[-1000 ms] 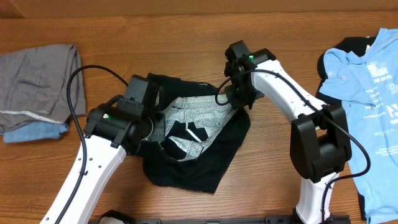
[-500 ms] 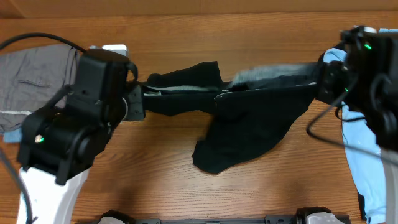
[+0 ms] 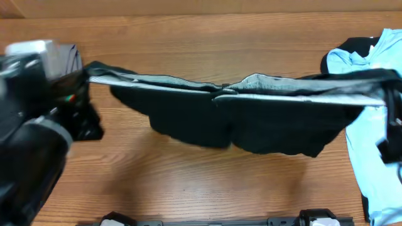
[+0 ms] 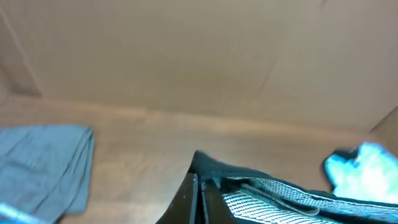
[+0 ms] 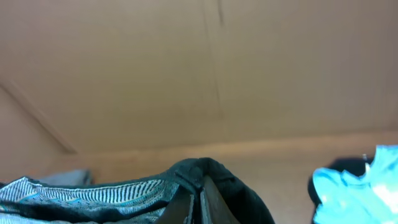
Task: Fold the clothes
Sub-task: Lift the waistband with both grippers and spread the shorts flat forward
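The black shorts (image 3: 251, 119) with a pale grey inner waistband hang stretched wide between my two grippers, raised above the wooden table. My left gripper (image 3: 86, 70) is shut on the left end of the waistband; in the left wrist view the closed fingers (image 4: 196, 186) pinch the black cloth (image 4: 214, 169). My right gripper (image 3: 384, 85) is shut on the right end; in the right wrist view the fingers (image 5: 200, 194) clamp the black waistband (image 5: 199, 169). The legs of the shorts droop toward the table's front.
A light blue T-shirt with white print (image 3: 377, 157) lies at the right, partly under the shorts' end. Grey folded cloth (image 4: 43, 162) lies at the left, mostly hidden by my left arm (image 3: 31, 125) in the overhead view.
Both grippers have lifted and moved far apart, left going left and right going right. The shorts went from a crumpled heap on the table to a taut, raised span.
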`<state>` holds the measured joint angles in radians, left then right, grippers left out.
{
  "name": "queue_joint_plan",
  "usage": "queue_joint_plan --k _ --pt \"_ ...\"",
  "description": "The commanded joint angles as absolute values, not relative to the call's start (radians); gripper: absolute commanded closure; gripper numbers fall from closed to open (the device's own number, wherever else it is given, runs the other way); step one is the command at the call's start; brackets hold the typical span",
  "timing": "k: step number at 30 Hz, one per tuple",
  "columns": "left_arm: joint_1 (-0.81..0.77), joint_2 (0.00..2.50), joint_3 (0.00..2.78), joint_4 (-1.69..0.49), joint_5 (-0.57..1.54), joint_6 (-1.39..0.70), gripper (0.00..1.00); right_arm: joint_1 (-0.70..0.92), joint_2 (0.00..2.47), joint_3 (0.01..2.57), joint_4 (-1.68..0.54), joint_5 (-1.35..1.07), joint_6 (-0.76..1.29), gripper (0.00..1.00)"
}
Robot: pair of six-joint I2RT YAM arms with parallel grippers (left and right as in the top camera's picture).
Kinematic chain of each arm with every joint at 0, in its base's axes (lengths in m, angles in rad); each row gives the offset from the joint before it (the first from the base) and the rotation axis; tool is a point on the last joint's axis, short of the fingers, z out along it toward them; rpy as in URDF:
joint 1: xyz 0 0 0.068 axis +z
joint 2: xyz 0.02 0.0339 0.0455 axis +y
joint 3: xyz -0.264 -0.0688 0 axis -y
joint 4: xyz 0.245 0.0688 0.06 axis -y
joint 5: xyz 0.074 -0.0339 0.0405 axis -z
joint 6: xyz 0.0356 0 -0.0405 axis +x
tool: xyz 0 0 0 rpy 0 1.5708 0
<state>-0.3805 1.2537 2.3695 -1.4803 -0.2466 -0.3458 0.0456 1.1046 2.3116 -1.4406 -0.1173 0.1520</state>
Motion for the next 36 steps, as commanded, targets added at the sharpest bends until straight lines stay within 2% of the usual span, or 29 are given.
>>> queue_joint_plan --k 1,6,15,20,27,36 --pt "-0.378 1.178 2.461 -1.440 -0.332 -0.365 0.96 0.030 1.095 2.420 -1.454 -0.055 0.158 0.96" --pt "-0.378 1.116 2.470 -1.372 -0.335 -0.401 0.96 0.030 1.095 2.429 -1.473 -0.100 0.157 0.96" --pt "-0.378 1.091 2.470 -1.464 -0.340 -0.408 0.96 0.030 1.095 2.432 -1.531 -0.099 0.158 0.96" --pt "-0.378 1.091 2.470 -1.439 -0.332 -0.408 0.96 0.030 1.095 2.434 -1.513 -0.103 0.157 0.96" --pt "-0.378 1.084 2.481 -1.480 -0.101 -0.409 0.96 0.030 1.095 2.534 -1.563 -0.163 0.188 0.96" --pt "-0.378 1.068 2.597 -1.619 -0.051 -0.455 0.96 0.030 1.095 2.587 -1.649 -0.189 0.214 0.96"
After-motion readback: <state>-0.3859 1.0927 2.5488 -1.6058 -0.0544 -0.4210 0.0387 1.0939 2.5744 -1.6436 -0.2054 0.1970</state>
